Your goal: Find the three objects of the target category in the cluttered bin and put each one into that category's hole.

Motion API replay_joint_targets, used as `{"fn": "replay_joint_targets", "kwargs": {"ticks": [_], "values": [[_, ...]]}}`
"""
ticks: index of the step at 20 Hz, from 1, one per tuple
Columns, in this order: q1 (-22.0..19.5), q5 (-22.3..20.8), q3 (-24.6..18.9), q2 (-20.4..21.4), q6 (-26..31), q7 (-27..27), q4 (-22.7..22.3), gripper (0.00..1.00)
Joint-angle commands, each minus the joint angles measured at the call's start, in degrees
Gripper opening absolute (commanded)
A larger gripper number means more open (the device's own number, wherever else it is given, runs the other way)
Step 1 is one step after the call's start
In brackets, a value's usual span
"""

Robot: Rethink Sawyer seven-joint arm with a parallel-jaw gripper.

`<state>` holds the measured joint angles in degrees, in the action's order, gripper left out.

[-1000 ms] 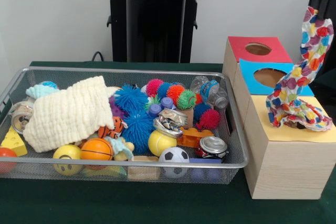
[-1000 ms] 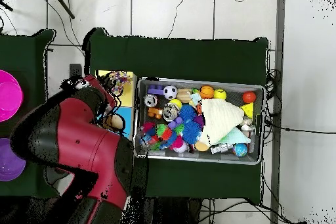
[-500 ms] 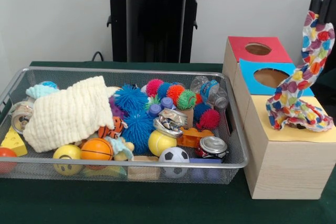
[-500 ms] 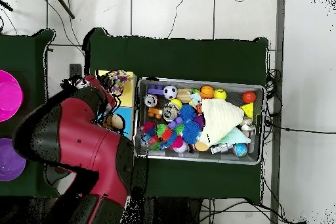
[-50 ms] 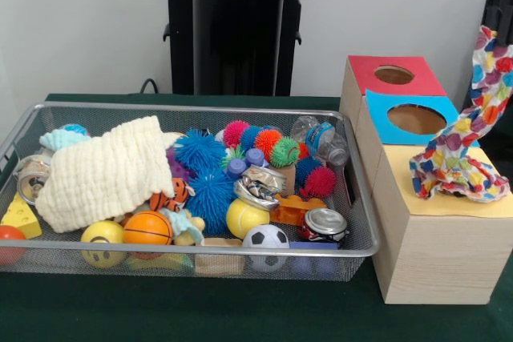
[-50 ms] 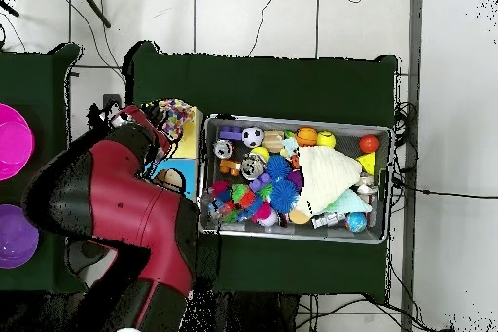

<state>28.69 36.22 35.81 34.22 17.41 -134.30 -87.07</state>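
- The red and black arm (image 6: 117,211) filled the lower left of the overhead view and reached over the wooden boxes beside the bin.
- The wire mesh bin (image 5: 200,110) sat on the green table (image 5: 200,310), crowded with toys and scraps.
- The wooden box (image 5: 437,234) stood just beside the bin, with a yellow top (image 5: 449,202) nearest the camera, a blue top and its round hole (image 5: 416,118) behind it, and a red top and its hole (image 5: 393,74) farthest back.
- A cream cloth (image 5: 104,170) lay across the bin's left half, partly over other items.
- The spotted multicoloured cloth (image 5: 457,166) lay bunched on the yellow top, its upper end drawn up toward the picture's right edge.
- The gripper (image 5: 490,14) was above that raised end, at the top right corner of the front view; it clasped the cloth, its fingers closed on it.
- Spiky balls (image 5: 200,167), a soccer ball (image 5: 265,239), an orange basketball (image 5: 147,228) and a crushed can (image 5: 325,223) lay in the bin, well apart from the gripper.
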Motion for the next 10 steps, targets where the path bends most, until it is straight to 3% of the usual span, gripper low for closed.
{"fn": "replay_joint_targets", "kwargs": {"ticks": [1,3,10], "values": [[-2.74,0.62,-8.09,-0.77,-4.36,-11.09,-5.59,0.0],[-2.3,0.29,-7.07,-1.28,-4.34,-11.2,-5.27,0.0],[-5.14,-0.93,-10.63,0.69,-6.39,-8.67,-7.46,0.0]]}}
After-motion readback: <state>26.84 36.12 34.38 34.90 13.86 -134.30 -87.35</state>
